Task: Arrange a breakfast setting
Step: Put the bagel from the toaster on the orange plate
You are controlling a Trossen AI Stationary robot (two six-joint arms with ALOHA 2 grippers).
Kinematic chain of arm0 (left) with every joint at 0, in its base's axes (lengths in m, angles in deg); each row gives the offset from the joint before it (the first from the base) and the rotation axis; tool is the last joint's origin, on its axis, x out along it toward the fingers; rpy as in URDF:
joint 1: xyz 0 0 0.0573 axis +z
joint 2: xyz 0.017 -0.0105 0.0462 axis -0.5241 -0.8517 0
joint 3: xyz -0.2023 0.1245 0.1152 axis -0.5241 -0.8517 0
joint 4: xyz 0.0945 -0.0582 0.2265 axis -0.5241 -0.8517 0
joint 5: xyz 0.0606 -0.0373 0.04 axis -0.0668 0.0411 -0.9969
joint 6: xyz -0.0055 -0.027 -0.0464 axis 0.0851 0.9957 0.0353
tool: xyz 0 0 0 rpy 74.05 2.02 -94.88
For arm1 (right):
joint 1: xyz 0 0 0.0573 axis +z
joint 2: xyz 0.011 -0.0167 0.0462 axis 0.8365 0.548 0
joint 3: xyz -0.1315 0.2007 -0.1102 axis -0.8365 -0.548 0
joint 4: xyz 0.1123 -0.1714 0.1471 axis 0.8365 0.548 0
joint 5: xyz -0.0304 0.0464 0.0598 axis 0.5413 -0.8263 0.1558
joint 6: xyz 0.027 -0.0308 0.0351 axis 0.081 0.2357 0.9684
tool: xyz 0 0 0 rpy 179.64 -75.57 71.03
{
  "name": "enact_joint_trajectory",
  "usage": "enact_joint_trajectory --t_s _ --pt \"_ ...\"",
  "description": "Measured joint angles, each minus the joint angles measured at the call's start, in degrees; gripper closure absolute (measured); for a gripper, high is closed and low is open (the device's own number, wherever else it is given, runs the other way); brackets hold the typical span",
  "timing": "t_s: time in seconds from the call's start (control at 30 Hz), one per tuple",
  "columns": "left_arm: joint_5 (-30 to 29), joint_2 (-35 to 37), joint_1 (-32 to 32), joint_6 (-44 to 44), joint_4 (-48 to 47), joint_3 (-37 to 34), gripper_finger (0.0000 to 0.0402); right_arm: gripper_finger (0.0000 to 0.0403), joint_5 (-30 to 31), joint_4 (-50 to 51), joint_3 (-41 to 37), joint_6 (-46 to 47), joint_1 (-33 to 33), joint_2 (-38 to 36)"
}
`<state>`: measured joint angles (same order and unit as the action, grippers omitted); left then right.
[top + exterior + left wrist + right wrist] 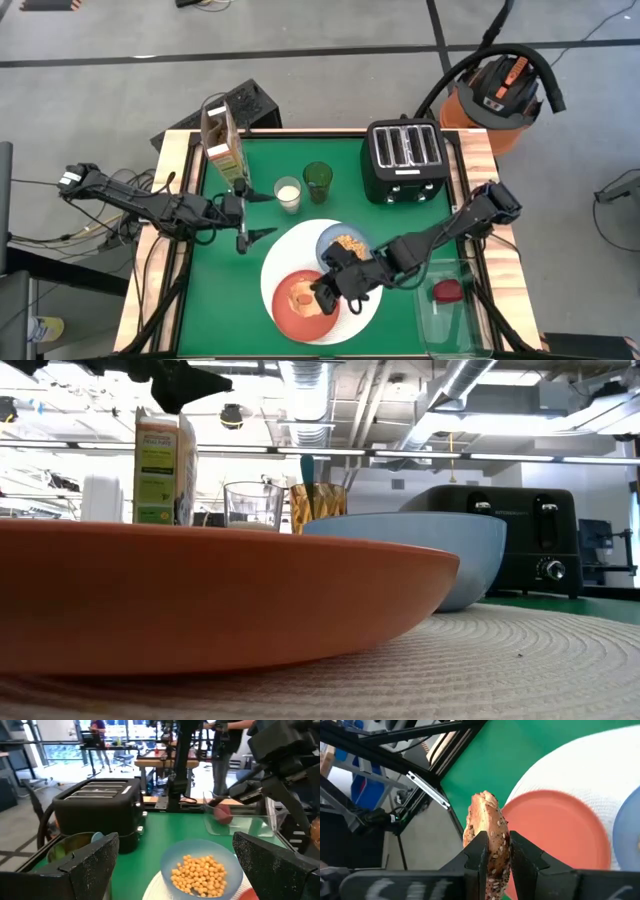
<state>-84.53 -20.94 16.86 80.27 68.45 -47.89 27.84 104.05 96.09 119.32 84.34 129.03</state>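
Nearest the table's front edge sits the orange-red plate (300,306), resting on the near-left part of the large white plate (290,262). Right gripper (494,851) hangs over that orange-red plate (560,832), its jaws narrowed onto a seeded bagel (487,832) held on edge between the two fingers. Just beyond, on the white plate's far right, the light-blue bowl (343,244) holds golden cereal balls (198,874). To the right, near the table's right edge, a clear plastic container (455,310) has something red (449,291) inside.

Farther left, the left gripper (257,236) is just off the white plate's left rim, jaws spread wide and holding nothing. Beyond it stand a glass of milk (288,194) and a green tumbler (318,182) side by side, with an open carton (222,145) at the far left. At the far right of the green mat (220,300) sits the black four-slot toaster (405,158). I cannot make out the spoon with any certainty.
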Motion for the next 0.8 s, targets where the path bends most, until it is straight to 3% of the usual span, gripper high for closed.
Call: enact_joint_trajectory --t_s 0.33,0.53,0.8 --pt "1.54 0.0 0.0 -0.55 -0.52 -0.02 0.0023 0.0316 -0.51 -4.64 -0.26 6.4 2.12 8.23" --pt "1.6 -0.08 0.0 0.26 -1.58 -0.02 0.0023 0.0316 -3.89 -10.59 0.22 7.82 1.43 11.69" --pt "1.58 -0.07 -0.02 0.41 -2.85 -0.02 0.0023 0.0316 -9.23 -9.75 0.05 9.1 0.59 15.18"
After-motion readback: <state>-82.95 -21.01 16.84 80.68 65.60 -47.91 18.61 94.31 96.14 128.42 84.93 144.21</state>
